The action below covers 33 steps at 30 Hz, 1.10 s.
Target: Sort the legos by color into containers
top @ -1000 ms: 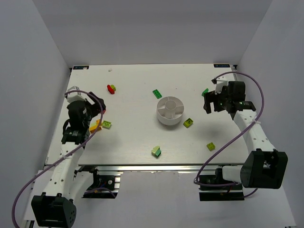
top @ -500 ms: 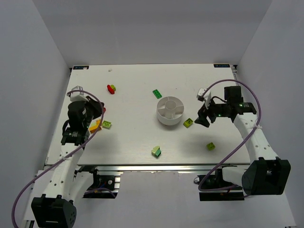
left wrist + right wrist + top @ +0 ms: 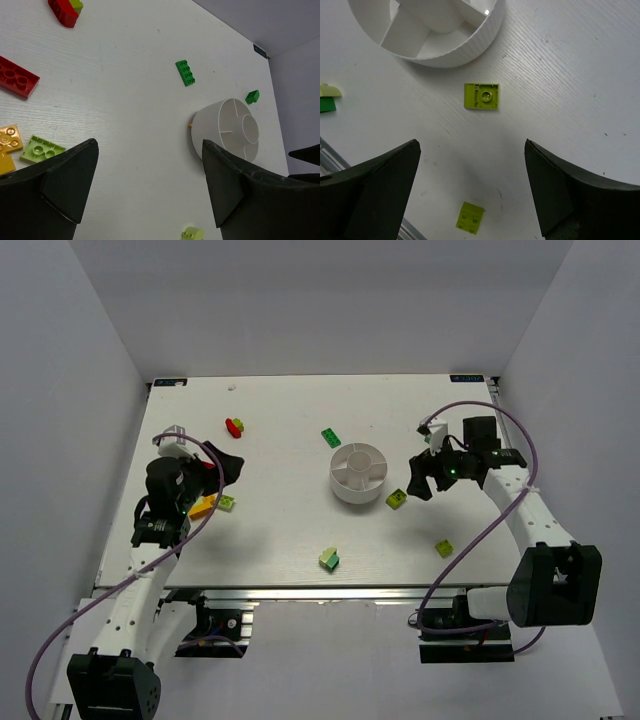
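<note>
Nearest the arm bases, a pale-green brick on a green one (image 3: 328, 559) lies by the front edge of the counter (image 3: 270, 540). A lime brick (image 3: 444, 548) sits well to its right.

Further in on the left, an orange brick (image 3: 201, 506) and a lime plate (image 3: 227, 502) lie just beside each other, with a flat red brick (image 3: 17, 76) a little beyond. The left arm reaches up along that side. The left pincer (image 3: 228, 464) hangs above these pieces, aimed toward the dish, its fingers spread wide on nothing.

The white divided dish (image 3: 358, 472) stands mid-counter. Just beside its near-right wall lies an upturned lime brick (image 3: 481, 95). The right arm bends in from the right edge, and the right pincer (image 3: 472, 145) hovers over that brick, fingers wide apart and holding nothing.

Beyond the dish lie a dark green brick (image 3: 331, 438) and a smaller green brick (image 3: 252, 96). At the back left is a red brick with a lime one (image 3: 235, 426).
</note>
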Available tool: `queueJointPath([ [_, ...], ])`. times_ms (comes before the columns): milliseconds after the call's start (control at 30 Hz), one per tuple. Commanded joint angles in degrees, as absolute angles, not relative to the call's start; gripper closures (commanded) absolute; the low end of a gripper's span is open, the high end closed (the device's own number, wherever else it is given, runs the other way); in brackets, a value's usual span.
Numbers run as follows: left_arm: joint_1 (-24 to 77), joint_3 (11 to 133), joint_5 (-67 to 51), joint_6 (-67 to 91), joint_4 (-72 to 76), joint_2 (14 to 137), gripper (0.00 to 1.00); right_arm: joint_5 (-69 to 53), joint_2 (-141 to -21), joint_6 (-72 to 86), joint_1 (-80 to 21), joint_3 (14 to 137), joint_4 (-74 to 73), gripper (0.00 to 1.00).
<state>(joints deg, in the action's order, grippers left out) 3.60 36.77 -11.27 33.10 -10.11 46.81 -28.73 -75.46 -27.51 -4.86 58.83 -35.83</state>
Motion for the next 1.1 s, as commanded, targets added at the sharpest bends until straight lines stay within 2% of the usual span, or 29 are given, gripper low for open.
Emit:
queueJointPath([
  [0, 3.8, 38.0, -12.2, 35.1, -11.9, 46.2, 0.06, -26.5, -76.8, -24.7, -5.6, 56.7, -28.1, 0.11],
  [200, 3.8, 43.1, -10.8, 34.4, -17.9, 48.2, 0.06, -28.4, -80.2, -6.5, -6.1, 54.0, -19.3, 0.13],
  [233, 3.7, 44.2, -11.9, 33.7, -18.5, 48.8, 0.06, -27.6, -80.2, -6.5, -6.3, 53.6, -19.0, 0.14],
  [300, 3.8, 43.1, -13.5, 31.4, -17.0, 49.2, 0.06, -22.9, -78.8, 4.0, -6.6, 50.1, -16.7, 0.15],
  [433, 3.8, 41.7, -12.6, 30.3, -17.3, 48.2, 0.06, -13.1, -77.5, 13.7, -6.5, 47.7, -22.2, 0.15],
  [600, 3.8, 38.0, -11.2, 35.8, -13.9, 42.6, 0.06, -11.8, -78.5, 24.3, -6.6, 49.7, -24.3, 0.12],
  [1067, 3.8, 37.8, -6.9, 37.0, -12.5, 40.5, 0.06, -4.7, -86.3, 31.5, -8.5, 56.3, -26.7, 0.14],
])
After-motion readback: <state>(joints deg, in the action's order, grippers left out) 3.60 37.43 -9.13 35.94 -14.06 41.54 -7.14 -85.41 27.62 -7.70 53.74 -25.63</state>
